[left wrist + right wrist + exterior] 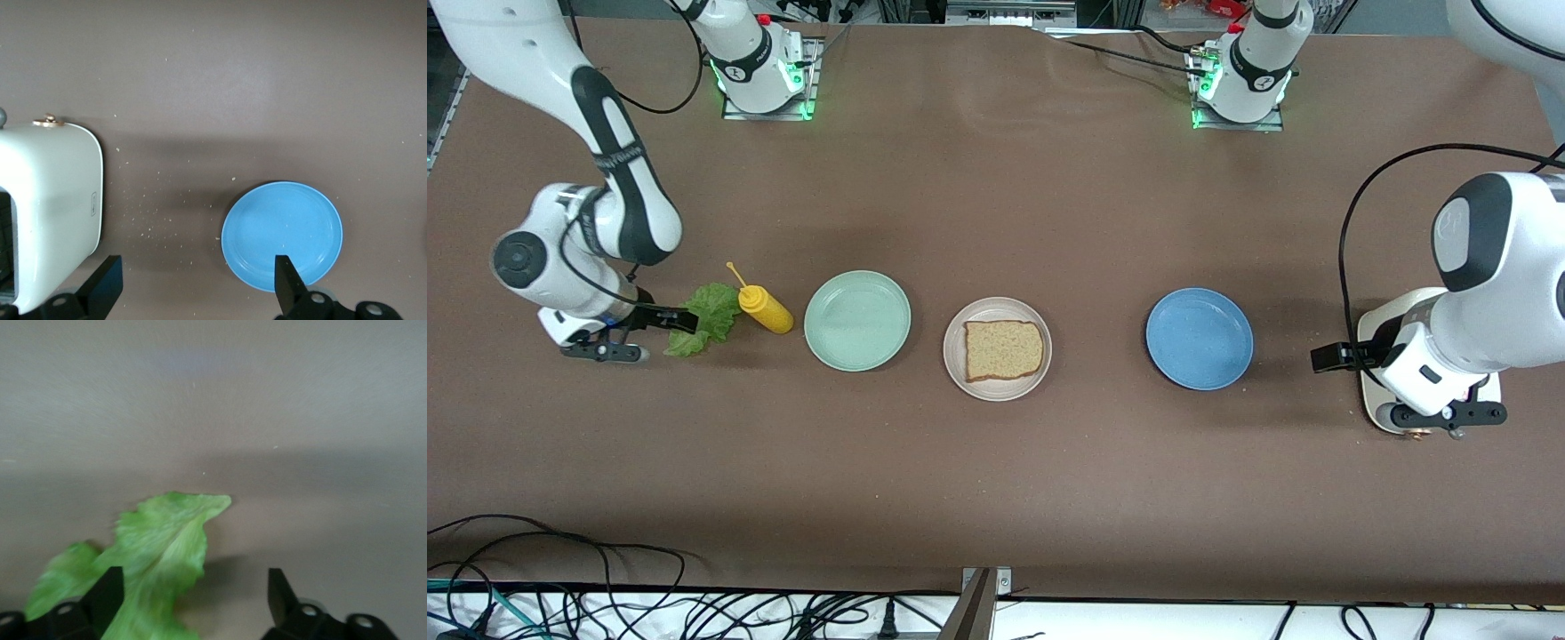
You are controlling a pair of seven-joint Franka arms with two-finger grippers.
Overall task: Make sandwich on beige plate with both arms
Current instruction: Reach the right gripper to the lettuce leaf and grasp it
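Lettuce leaf [704,317], ruffled green, soft and floppy, wants pinching at its thick edge by the wide-open right gripper [190,593].

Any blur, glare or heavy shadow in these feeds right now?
Right wrist view: soft with motion blur, the lettuce leaf smeared. Left wrist view: sharp, crumbs distinct, mild sheen on the blue plate. Front view: even light, soft shadows beside the plates, green glow at both arm bases.

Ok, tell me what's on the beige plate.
One slice of bread lies flat on the beige plate; no lettuce or second slice there. Whatever is under the slice is covered.
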